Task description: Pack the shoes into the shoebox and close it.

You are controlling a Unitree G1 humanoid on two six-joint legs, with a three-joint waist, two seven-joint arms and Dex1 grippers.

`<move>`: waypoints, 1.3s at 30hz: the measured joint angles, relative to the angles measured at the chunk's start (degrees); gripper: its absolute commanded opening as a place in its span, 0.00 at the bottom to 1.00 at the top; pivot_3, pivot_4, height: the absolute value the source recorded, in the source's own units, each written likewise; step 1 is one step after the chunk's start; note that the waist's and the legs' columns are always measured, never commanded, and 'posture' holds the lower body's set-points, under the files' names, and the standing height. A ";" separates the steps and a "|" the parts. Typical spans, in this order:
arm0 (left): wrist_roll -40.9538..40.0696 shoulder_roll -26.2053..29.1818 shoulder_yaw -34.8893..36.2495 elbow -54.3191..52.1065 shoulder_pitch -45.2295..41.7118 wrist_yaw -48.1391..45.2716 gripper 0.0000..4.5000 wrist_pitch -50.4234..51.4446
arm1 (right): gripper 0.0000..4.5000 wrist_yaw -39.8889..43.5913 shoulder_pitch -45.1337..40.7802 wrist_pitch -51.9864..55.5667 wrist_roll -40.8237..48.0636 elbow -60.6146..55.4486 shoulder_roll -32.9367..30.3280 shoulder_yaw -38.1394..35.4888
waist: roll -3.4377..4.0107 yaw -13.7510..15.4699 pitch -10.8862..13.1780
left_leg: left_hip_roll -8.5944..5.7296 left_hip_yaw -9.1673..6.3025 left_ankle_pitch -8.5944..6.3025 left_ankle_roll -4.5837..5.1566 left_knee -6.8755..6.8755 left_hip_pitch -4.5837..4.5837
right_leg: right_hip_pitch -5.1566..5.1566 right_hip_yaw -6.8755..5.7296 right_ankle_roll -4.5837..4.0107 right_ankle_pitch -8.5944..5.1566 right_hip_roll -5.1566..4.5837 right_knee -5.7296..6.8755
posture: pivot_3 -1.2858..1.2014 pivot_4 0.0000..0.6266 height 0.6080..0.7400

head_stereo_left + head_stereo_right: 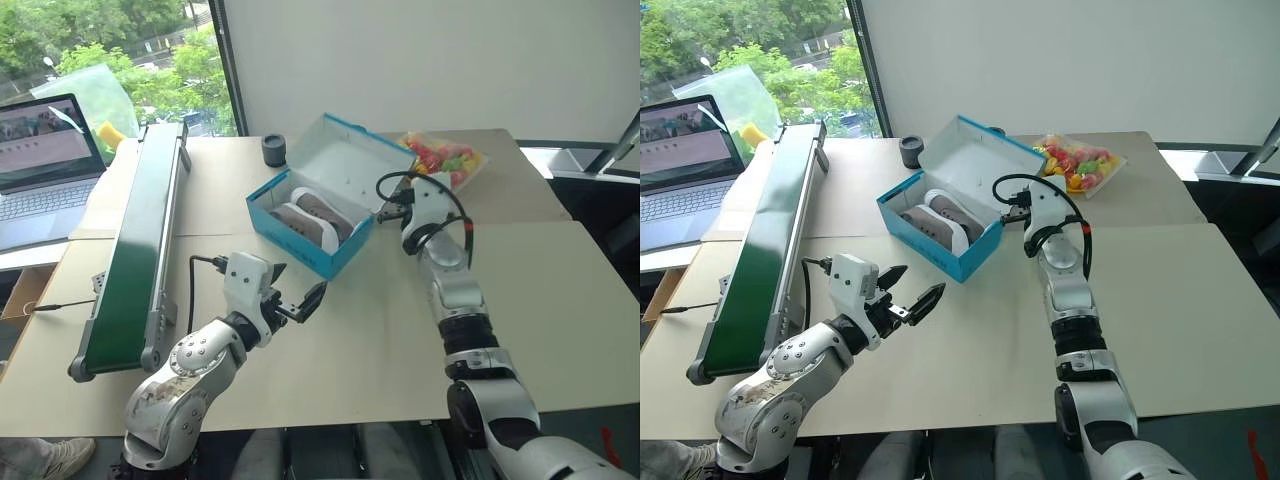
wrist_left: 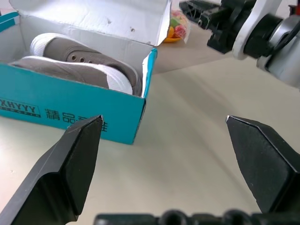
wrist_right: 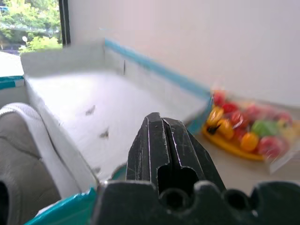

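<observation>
**A:** Where are your shoes (image 1: 312, 222) right now?

**B:** You have both of them lying side by side inside the shoebox (image 1: 300, 240), white soles and rims showing above the blue wall. The box sits on the bench (image 1: 560, 300) with its flap lid (image 1: 350, 160) standing up and leaning back, white inside facing you.

**A:** And your tools?

**B:** Your right tool (image 1: 381, 213) has its two black fingers pressed together with nothing between them. It is just beside the box's right end, near the foot of the raised lid; whether it touches the cardboard you cannot tell. Your left tool (image 1: 296, 296) hangs over the bench on the near side of the box, fingers spread wide apart, empty.

**A:** Anything else around?

**B:** A green conveyor (image 1: 140, 250) lies to your left, a dark cylinder (image 1: 274, 150) behind the box, and a bag of coloured fruit (image 1: 445, 158) beyond the lid.
</observation>
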 measured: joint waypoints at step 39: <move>0.12 -0.84 0.00 -0.06 0.35 1.43 1.00 0.61 | 0.01 0.32 -25.59 6.92 -2.65 49.03 -5.90 -1.54 | -0.01 0.17 0.01 | -0.01 0.14 0.00 0.00 -0.06 -0.03 | 0.08 -0.03 -0.01 0.01 -0.03 -0.12 | 0.52 0.24 1.00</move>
